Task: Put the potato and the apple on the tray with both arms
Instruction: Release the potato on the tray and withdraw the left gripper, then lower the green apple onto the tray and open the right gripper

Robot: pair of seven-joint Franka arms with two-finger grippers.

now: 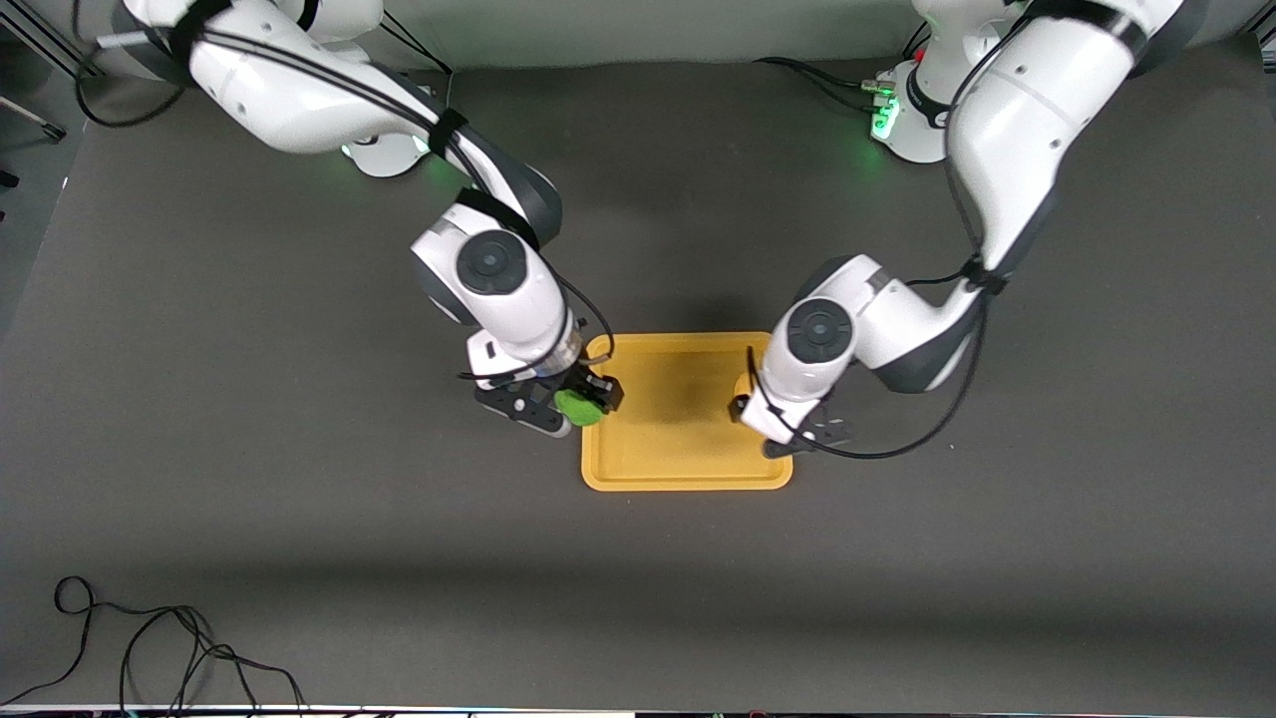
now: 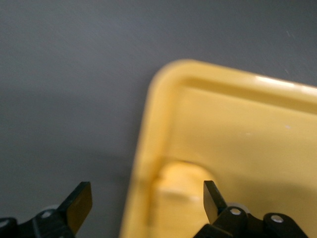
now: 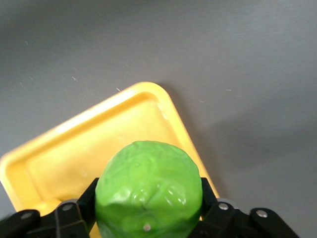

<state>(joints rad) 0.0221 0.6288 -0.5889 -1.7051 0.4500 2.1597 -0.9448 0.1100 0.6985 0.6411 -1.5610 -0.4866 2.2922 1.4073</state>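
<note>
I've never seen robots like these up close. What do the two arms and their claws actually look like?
Both arms are glossy white, built of rounded segments with dark grey bands at the joints and a round dark cap on each wrist. Black cables run along them, strapped on. The bases glow green. The left gripper and right gripper are black, each with two flat fingers and small silver pivots.

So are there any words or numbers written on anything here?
None to read. The tray, the apple in the right hand, the open left hand and the potato in the tray under it all show no text.
</note>
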